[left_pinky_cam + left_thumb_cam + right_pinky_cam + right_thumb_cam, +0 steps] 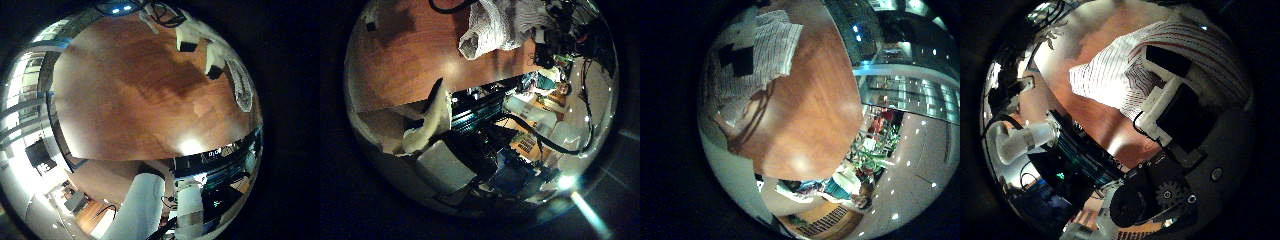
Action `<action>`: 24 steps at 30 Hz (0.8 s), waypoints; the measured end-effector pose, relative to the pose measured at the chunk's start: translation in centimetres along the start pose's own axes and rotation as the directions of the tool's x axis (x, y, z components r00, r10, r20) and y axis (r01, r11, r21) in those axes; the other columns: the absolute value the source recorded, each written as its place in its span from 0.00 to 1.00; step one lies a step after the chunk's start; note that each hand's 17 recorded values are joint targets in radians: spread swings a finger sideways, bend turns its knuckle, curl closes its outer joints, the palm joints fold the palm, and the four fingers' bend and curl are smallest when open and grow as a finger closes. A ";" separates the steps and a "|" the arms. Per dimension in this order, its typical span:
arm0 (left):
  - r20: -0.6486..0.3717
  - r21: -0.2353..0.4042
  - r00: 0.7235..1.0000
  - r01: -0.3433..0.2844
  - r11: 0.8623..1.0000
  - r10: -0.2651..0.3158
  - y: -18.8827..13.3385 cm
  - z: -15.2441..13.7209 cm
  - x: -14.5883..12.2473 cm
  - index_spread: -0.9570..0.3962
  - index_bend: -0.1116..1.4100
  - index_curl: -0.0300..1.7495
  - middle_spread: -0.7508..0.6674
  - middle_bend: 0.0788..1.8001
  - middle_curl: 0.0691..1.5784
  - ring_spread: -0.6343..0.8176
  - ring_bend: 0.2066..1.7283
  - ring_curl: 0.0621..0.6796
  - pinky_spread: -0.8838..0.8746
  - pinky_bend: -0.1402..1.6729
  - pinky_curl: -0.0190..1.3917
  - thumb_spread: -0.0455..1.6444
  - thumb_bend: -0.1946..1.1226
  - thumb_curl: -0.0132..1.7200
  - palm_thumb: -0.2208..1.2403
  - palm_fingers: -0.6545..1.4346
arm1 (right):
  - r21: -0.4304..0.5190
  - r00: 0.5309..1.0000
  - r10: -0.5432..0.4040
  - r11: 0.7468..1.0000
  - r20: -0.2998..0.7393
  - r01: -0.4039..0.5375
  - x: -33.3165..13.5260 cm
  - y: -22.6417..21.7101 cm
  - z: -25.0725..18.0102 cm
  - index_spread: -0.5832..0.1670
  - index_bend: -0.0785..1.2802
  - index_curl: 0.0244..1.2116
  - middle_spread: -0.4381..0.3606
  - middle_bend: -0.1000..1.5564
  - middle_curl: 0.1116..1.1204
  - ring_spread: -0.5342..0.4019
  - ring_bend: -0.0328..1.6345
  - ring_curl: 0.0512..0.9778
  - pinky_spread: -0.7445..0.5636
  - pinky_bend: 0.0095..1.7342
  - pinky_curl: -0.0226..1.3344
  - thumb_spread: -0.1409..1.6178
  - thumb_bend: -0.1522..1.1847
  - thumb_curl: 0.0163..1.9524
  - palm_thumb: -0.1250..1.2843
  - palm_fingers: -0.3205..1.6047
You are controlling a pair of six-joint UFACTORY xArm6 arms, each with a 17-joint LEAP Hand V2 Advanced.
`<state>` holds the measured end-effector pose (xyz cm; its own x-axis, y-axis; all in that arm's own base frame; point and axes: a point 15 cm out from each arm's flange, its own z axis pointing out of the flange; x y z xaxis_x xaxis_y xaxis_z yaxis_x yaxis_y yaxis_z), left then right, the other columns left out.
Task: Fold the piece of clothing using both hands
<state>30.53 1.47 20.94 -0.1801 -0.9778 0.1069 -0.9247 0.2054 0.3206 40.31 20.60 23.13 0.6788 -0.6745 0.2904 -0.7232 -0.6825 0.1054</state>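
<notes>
Both hands are over the table (140, 95). The right hand (1175, 100) has its fingers (1160, 75) lying across the striped garment (1110, 75), close to the palm (whether they pinch the cloth or only rest on it cannot be told). The left hand (430, 120) holds nothing, its fingers (190, 40) loosely extended above bare wood. From its thumb side the garment shows bunched on the table well away from that palm, beside another hand (555, 35). Part of the cloth lies in a raised fold near the table's edge.
</notes>
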 end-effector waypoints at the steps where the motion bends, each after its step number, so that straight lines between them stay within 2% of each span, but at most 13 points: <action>1: -0.001 0.001 1.000 0.003 1.000 -0.003 0.2 0.1 -0.1 0.68 0.19 0.23 0.60 0.07 0.22 0.47 0.35 0.31 0.55 0.29 0.33 0.73 0.13 0.21 0.51 0.43 | 0.006 1.000 -0.002 1.000 0.002 0.002 -0.1 -0.3 0.1 0.23 0.59 0.90 0.25 0.69 0.87 0.31 0.80 0.71 0.33 0.67 0.60 0.78 0.09 0.25 0.70 0.66; 4: -0.005 0.005 1.000 0.007 1.000 -0.007 0.8 0.2 -0.4 0.68 0.19 0.23 0.59 0.07 0.22 0.47 0.35 0.31 0.55 0.29 0.33 0.73 0.13 0.21 0.51 0.43 | 0.050 1.000 -0.004 0.999 0.006 0.004 -0.3 -1.3 0.0 0.20 0.38 0.83 0.22 0.63 0.81 0.27 0.79 0.67 0.23 0.67 0.56 0.78 0.10 0.24 0.68 0.54; 5: -0.009 0.006 1.000 0.016 1.000 -0.015 1.0 0.3 -0.7 0.68 0.19 0.23 0.59 0.07 0.22 0.47 0.35 0.31 0.55 0.29 0.33 0.73 0.13 0.21 0.51 0.43 | 0.069 1.000 -0.004 0.998 0.007 0.004 -0.3 -1.6 -0.3 0.20 0.25 0.78 0.22 0.53 0.77 0.25 0.80 0.67 0.22 0.70 0.57 0.78 0.09 0.23 0.67 0.39; 6: -0.010 0.009 1.000 0.020 1.000 -0.019 1.1 0.2 -0.8 0.68 0.19 0.23 0.59 0.07 0.22 0.47 0.35 0.31 0.55 0.29 0.33 0.73 0.13 0.21 0.51 0.43 | 0.095 1.000 0.001 0.995 0.007 -0.002 0.0 -2.0 -0.7 0.20 0.18 0.74 0.22 0.49 0.74 0.24 0.79 0.66 0.22 0.72 0.57 0.78 0.10 0.23 0.66 0.33; 8: -0.011 0.011 1.000 0.024 1.000 -0.024 1.3 0.1 -0.9 0.68 0.19 0.23 0.59 0.07 0.22 0.47 0.36 0.31 0.55 0.29 0.33 0.73 0.13 0.21 0.51 0.43 | 0.122 1.000 0.023 0.992 0.007 -0.023 1.1 -1.9 -1.5 0.18 0.12 0.64 0.23 0.42 0.68 0.24 0.78 0.63 0.25 0.73 0.56 0.77 0.09 0.23 0.65 0.27; 11: -0.010 0.016 1.000 0.026 1.000 -0.026 1.2 -0.1 -0.9 0.68 0.19 0.23 0.59 0.07 0.22 0.47 0.36 0.31 0.55 0.29 0.33 0.73 0.14 0.21 0.51 0.43 | 0.157 0.998 0.053 0.986 0.020 -0.056 2.0 -1.6 -2.9 0.18 0.14 0.54 0.27 0.34 0.59 0.25 0.74 0.57 0.31 0.72 0.54 0.75 0.09 0.22 0.62 0.18; 14: -0.009 0.019 1.000 0.028 0.999 -0.028 1.1 -0.3 -0.8 0.68 0.19 0.24 0.59 0.07 0.22 0.47 0.36 0.31 0.55 0.29 0.33 0.73 0.13 0.21 0.51 0.43 | 0.180 0.992 0.104 0.977 0.070 -0.115 2.8 -0.4 -4.0 0.18 0.15 0.46 0.31 0.29 0.51 0.28 0.69 0.52 0.38 0.71 0.53 0.74 0.09 0.21 0.59 0.14; 19: -0.002 0.029 1.000 0.029 0.999 -0.029 0.7 -1.1 -0.1 0.68 0.19 0.24 0.58 0.07 0.22 0.47 0.36 0.31 0.55 0.29 0.32 0.73 0.13 0.21 0.51 0.44 | 0.229 0.968 0.164 0.951 0.190 -0.206 4.3 1.6 -5.6 0.19 0.15 0.36 0.35 0.25 0.43 0.35 0.62 0.44 0.49 0.68 0.49 0.73 0.09 0.20 0.55 0.14; 24: 0.016 0.014 1.000 0.023 1.000 -0.024 0.6 -2.0 1.9 0.67 0.19 0.24 0.58 0.07 0.22 0.46 0.36 0.31 0.55 0.29 0.32 0.72 0.13 0.21 0.51 0.44 | 0.295 0.916 0.214 0.901 0.339 -0.320 6.6 3.7 -7.7 0.20 0.18 0.31 0.35 0.29 0.40 0.37 0.61 0.39 0.57 0.62 0.46 0.73 0.10 0.20 0.55 0.21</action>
<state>30.27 -0.16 23.21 -0.1636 -0.9829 0.0844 -0.9333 0.1819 0.3095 41.12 15.77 32.80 0.5100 -0.8595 -0.0339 -0.8308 -0.4820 -0.2781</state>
